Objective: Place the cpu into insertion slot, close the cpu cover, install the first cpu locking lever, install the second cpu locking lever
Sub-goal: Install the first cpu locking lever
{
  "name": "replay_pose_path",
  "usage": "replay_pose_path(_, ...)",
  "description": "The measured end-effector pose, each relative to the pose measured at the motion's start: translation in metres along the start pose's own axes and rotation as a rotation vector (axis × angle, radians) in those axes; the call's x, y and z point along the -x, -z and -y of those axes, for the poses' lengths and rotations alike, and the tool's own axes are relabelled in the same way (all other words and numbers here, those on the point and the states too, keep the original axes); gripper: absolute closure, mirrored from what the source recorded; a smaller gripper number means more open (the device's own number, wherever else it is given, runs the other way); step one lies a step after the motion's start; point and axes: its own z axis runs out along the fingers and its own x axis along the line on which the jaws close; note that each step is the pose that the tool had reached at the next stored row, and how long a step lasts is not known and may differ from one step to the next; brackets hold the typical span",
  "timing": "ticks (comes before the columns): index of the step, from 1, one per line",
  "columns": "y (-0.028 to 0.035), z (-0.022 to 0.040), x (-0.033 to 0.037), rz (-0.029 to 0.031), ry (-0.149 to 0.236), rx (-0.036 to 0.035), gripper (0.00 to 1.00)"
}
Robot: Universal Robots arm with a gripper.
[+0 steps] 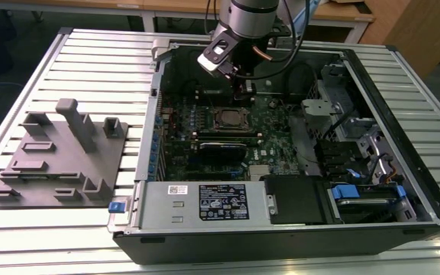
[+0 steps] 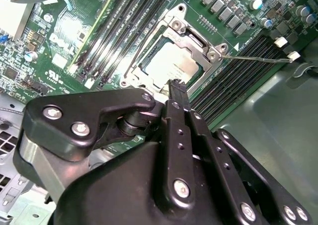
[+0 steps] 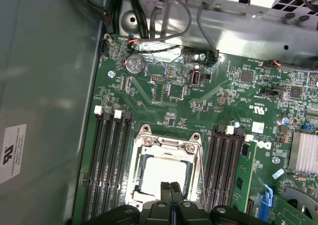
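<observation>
Nearest the exterior camera, along the front wall of the open computer case (image 1: 281,243), sits one black-labelled power supply box (image 1: 204,201), well short of the insertion slot (image 1: 213,120). The case lies on a slatted tabletop (image 1: 98,51). Off to the exterior view's left of the slot, outside the case, is one grey fixture block (image 1: 59,160) with a single tall post.

Between the power supply and the slot lies one long black card (image 1: 222,150). Then comes the slot itself, mid-board. One cpu (image 3: 160,171) is seated in it. Its pale metal top shows through the cut-out of the one cpu cover (image 3: 168,146), which lies flat around it. From one corner of the cover a single thin wire lever (image 2: 258,59) sticks out sideways over the memory slots (image 3: 112,155). I count four of those in the bank on one flank of the slot. There is another bank on the opposite flank that I cannot count for certain.

Just past the slot's far edge, and above it, hangs the one hand (image 1: 242,94). Its two fingers (image 3: 167,195) are pressed together with nothing between them. In both wrist views the tips sit over the cover's rim. One arm (image 1: 251,17) rises behind.
</observation>
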Motion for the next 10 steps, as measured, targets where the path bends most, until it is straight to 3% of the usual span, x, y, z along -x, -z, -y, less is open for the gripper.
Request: replay_pose_path(10, 0.0000, 0.0000, 0.0000, 0.0001, 0.018, 0.0003, 0.90)
